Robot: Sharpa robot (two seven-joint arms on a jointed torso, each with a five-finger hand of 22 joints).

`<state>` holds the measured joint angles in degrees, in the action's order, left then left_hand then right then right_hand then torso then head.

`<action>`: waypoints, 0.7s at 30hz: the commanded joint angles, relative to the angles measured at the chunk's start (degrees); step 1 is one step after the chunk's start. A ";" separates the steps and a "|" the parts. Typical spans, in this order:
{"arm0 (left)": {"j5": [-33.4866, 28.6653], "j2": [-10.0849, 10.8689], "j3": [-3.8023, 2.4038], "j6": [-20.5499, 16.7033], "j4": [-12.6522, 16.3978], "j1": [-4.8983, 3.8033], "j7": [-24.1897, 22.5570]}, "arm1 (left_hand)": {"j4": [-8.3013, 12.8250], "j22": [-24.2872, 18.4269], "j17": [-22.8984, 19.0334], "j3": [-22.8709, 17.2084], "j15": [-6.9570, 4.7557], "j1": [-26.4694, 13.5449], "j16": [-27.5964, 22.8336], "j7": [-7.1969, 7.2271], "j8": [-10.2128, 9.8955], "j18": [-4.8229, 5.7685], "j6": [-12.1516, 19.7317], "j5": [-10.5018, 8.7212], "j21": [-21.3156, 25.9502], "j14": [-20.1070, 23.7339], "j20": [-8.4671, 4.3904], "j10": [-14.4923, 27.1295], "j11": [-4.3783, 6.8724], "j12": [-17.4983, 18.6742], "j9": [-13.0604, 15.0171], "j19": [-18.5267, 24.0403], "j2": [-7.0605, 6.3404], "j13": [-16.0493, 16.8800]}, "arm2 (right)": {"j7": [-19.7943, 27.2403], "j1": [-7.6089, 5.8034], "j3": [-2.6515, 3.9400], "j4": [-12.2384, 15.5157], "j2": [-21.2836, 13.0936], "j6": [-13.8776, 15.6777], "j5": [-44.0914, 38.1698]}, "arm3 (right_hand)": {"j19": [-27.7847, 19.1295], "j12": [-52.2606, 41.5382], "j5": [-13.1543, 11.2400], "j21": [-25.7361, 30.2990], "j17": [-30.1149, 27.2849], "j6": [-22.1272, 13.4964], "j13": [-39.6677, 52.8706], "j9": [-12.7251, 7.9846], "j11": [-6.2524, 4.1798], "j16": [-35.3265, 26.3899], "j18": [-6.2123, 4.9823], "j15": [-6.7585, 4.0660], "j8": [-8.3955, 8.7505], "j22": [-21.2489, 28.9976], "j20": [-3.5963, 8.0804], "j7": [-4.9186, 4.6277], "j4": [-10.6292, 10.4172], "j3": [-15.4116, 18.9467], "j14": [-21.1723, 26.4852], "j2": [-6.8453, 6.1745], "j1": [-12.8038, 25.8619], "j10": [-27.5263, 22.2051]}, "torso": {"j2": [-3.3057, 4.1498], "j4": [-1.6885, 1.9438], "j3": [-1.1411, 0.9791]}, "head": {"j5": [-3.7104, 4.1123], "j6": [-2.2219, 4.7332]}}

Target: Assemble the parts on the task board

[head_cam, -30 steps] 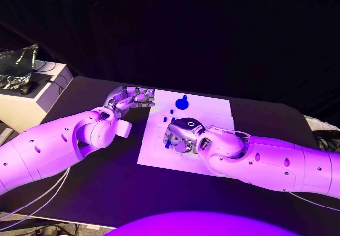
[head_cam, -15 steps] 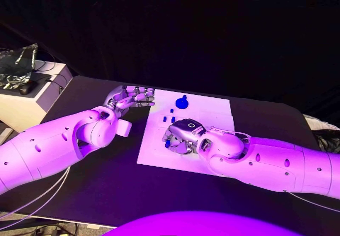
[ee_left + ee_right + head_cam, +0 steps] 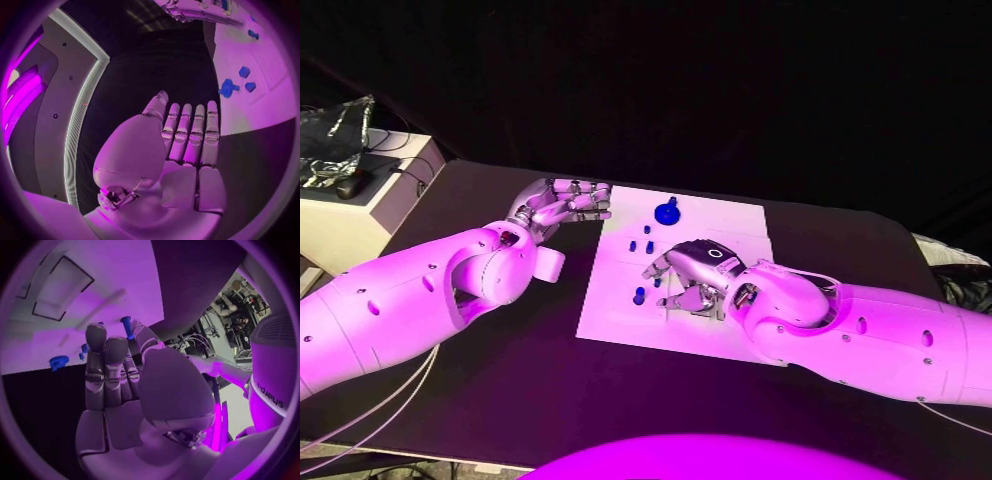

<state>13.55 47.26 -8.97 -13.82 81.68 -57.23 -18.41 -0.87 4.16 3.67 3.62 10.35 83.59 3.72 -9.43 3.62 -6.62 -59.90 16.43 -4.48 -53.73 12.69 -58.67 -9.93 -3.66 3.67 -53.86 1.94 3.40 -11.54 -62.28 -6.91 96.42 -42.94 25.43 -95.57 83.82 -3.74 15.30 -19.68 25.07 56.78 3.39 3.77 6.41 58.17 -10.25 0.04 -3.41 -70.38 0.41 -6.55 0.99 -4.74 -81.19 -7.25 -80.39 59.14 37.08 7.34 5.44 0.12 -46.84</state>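
The right robot hand (image 3: 692, 275) hovers over the white task board (image 3: 733, 225), fingers extended together, holding nothing. Small blue parts (image 3: 640, 294) lie just left of it. The left robot hand (image 3: 568, 203), empty with straight fingers, rests over the black surface (image 3: 516, 360) beside the board's far-left corner.

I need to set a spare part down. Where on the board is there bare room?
The task board is bare along its far right side, beyond the right hand. Its left strip is crowded with blue parts, near the left hand.
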 commanded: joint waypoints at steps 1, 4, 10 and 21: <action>-0.01 -0.12 -0.04 0.94 -0.08 0.00 -0.46 | 0.06 -0.06 -0.08 0.35 -0.02 0.37 -0.04 0.21 0.02 -0.85 -0.08 -0.17 0.29 0.49 0.18 0.34 0.15 -0.01 0.05 0.10 0.20 0.00 | 1.56 -0.88 0.23 0.94 -2.01 6.31 9.58 | 1.90 0.15 0.34 -0.61 -0.07 0.44 -0.06 -0.06 -0.38 0.45 -0.90 -0.43 -0.12 -0.58 0.46 -0.65 -0.32 0.17 -0.29 0.50 0.26 1.57 | -0.19 -0.21 -0.02 | 0.84 0.46; -0.01 -0.12 -0.03 0.99 -0.23 0.01 -0.49 | 0.08 -0.07 -0.08 0.34 -0.04 0.38 -0.03 0.33 0.02 -0.83 -0.09 -0.14 0.30 0.48 0.20 0.21 0.19 -0.04 0.05 0.16 0.21 0.00 | 3.92 -1.99 0.34 1.74 -4.75 8.07 16.94 | 2.25 0.04 1.43 -3.91 0.29 2.16 -0.05 -0.02 -1.01 1.64 -0.12 -0.80 -0.25 -2.40 0.86 -1.84 -0.07 -0.72 -0.38 1.61 0.62 6.00 | -0.29 -0.40 -0.07 | 1.38 0.73; -0.01 -0.09 -0.02 1.21 -0.37 0.15 -0.53 | 0.04 -0.05 -0.07 0.31 -0.08 0.35 0.00 0.44 0.00 -0.83 -0.11 -0.16 0.27 0.28 0.18 -0.15 0.30 -0.04 0.04 0.16 0.29 0.00 | 4.92 -3.74 0.41 2.47 -9.57 5.67 27.43 | 2.77 -0.32 2.82 -11.67 1.31 5.37 0.25 0.11 -3.12 3.72 1.48 -2.04 -0.69 -5.96 1.78 -1.57 -0.56 -2.93 -0.55 2.78 1.86 13.97 | -0.38 -0.83 -0.32 | 2.72 0.92; 0.34 0.26 0.01 1.44 -0.01 0.32 -0.36 | -0.46 0.29 0.27 0.03 -1.71 0.35 -0.09 0.88 0.00 -1.19 -0.10 -0.13 -0.82 -5.53 -0.70 -2.94 1.32 0.17 0.04 -2.00 0.33 -0.02 | -11.58 -4.77 0.28 2.90 -15.41 -10.36 34.33 | 3.23 -40.74 5.26 -24.69 6.58 8.53 43.76 5.72 -7.97 8.56 5.67 -5.03 -3.61 -10.56 5.73 1.80 -5.15 8.18 0.57 6.27 11.26 13.00 | -0.31 -1.01 -0.43 | 5.01 0.91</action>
<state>13.63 47.55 -8.92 -13.47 81.44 -56.96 -18.43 -0.87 4.40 3.89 3.62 8.70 83.59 3.94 -9.01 3.62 -7.27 -59.89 16.43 -5.12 -58.94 11.87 -61.27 -8.58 -3.66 3.67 -55.52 1.94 3.41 -15.52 -67.02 -6.61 98.98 -58.18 22.81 -64.34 84.00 -41.87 20.43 -43.76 31.32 65.31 43.97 8.99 -0.36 66.49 -5.23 -5.11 -6.87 -74.95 6.19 -5.01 -3.96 2.93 -81.04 -1.40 -69.25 72.44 36.71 6.39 5.06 4.64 -45.87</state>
